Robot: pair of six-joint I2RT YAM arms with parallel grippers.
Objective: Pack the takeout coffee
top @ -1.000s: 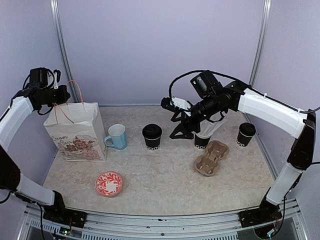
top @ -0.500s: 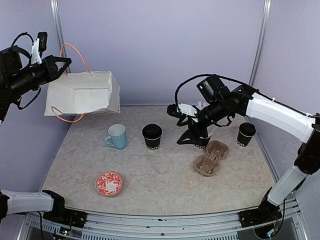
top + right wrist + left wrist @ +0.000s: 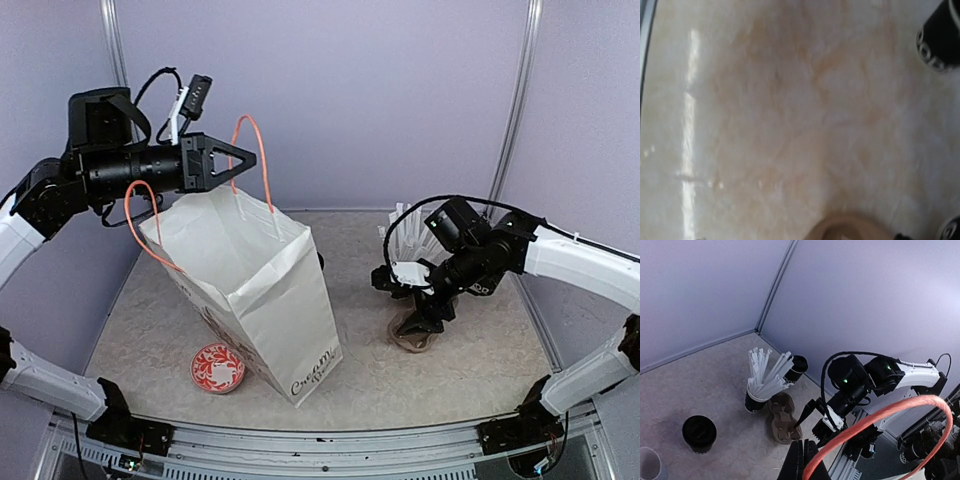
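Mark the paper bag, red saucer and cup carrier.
paper bag (image 3: 278, 300), top view, white side panel.
red saucer (image 3: 218, 367), top view, patterned centre.
cup carrier (image 3: 782, 429), left wrist view, lower well.

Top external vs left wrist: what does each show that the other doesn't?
Only top external: the white paper bag, hanging tilted, and the red dish. Only left wrist: the lidded black cup and the rim of the mug, both hidden behind the bag from above. Both: the orange handle, the straw cup, the cardboard carrier and the right arm.
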